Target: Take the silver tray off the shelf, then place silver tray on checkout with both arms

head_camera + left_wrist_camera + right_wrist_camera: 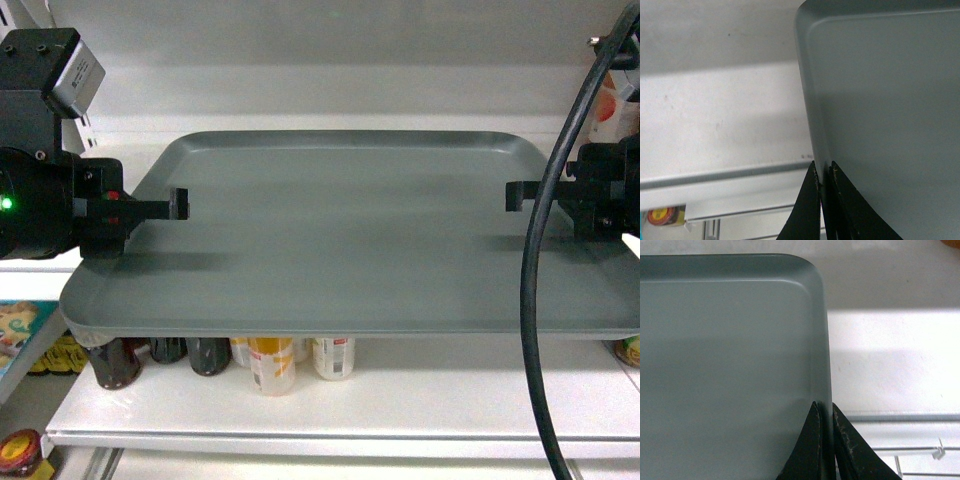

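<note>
The silver tray (350, 240) is held level in front of the white shelf (350, 400), above bottles (270, 362) standing on it. Its left rim is pinched by the left tool (823, 200), closed tight on the edge. Its right rim is clamped likewise by the right tool (826, 440).

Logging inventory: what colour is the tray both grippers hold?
Matte grey-silver, plain; the silver tray shows best in the head view.
</note>
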Controlling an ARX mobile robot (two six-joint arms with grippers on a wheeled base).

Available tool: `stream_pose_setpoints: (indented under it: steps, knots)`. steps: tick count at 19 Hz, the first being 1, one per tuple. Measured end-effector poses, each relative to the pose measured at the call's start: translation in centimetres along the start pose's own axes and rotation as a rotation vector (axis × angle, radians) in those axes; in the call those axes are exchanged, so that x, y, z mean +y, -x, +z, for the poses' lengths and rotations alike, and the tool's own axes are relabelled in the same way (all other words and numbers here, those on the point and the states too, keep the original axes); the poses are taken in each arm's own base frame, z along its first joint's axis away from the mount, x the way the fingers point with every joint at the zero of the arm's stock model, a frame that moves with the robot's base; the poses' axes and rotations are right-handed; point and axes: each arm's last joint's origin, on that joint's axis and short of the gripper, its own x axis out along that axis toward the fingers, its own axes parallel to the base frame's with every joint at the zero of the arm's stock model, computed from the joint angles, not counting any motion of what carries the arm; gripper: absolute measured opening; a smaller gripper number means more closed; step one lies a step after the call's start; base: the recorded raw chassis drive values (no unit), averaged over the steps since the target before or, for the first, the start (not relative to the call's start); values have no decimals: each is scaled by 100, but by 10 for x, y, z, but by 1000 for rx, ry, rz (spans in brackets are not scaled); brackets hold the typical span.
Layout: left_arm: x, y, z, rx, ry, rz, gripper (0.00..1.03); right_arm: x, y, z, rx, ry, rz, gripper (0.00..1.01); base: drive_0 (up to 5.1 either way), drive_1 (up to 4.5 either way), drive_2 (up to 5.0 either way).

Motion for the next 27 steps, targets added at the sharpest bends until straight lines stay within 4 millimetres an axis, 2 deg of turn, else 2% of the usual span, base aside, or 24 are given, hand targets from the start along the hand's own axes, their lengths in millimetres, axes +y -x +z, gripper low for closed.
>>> stream_pose_setpoints:
  steps: [27]
  knots:
    - [0, 0, -1, 4, -6, 1, 3, 1, 0, -1, 3, 2, 2, 3, 8, -410, 426]
